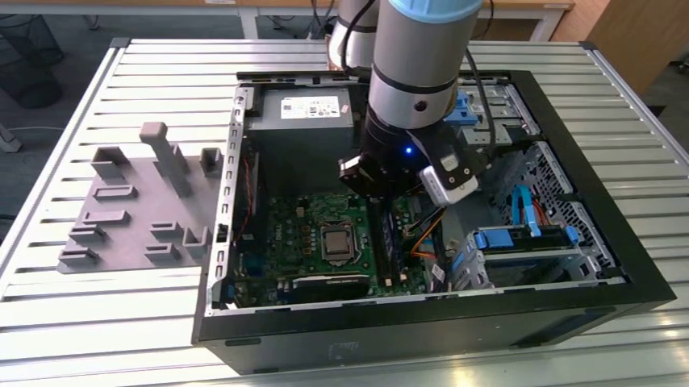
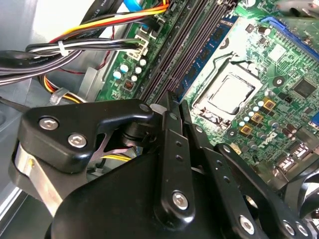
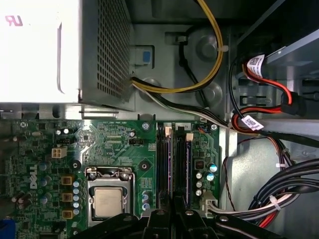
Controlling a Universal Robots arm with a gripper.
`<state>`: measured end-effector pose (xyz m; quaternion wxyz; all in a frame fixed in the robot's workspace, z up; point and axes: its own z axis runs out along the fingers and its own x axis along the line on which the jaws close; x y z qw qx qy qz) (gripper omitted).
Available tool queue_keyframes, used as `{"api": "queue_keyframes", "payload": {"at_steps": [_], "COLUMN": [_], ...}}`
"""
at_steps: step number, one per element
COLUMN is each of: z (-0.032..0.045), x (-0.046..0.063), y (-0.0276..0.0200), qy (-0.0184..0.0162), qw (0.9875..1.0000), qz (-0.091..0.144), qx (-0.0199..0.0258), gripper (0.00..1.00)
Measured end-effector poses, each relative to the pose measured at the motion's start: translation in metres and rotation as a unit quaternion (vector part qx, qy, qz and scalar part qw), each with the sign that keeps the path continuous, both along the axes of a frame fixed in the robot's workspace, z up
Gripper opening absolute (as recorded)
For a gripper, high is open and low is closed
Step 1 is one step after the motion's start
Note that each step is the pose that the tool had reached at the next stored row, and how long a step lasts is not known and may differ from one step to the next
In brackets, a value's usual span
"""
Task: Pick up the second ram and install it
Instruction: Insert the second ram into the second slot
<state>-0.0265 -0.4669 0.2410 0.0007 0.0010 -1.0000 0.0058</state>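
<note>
While the gripper (image 2: 172,99) sits low over the motherboard's (image 1: 312,234) memory slots (image 3: 172,159), its fingers look pressed together around the second ram (image 2: 174,117).

I see a slatted metal table (image 1: 129,68); computer case (image 1: 603,302) at 3 o'clock, grey plastic fixture (image 1: 129,214) at 9 o'clock.

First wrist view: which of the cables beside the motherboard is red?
The thin red cable that loops between two white tags. The yellow cable runs from the power supply, and the black bundles lie lower.
</note>
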Motion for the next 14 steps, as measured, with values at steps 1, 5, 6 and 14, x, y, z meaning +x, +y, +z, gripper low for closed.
{"api": "queue_keyframes", "payload": {"at_steps": [1, 5, 6, 14], "z": [-0.0006, -0.0045, -0.0148, -0.0136], "x": [0.0, 0.0, 0.0, 0.0], "y": [-0.0008, -0.0023, -0.0043, -0.0142], "qy": [0.0, -0.0001, -0.0001, 0.0], "qw": [1.0, 1.0, 1.0, 1.0], "qz": [0.0, -0.001, -0.005, -0.005], "qx": [0.0, 0.0001, 0.0001, 0.0], "gripper": [0.14, 0.14, 0.14, 0.14]}}
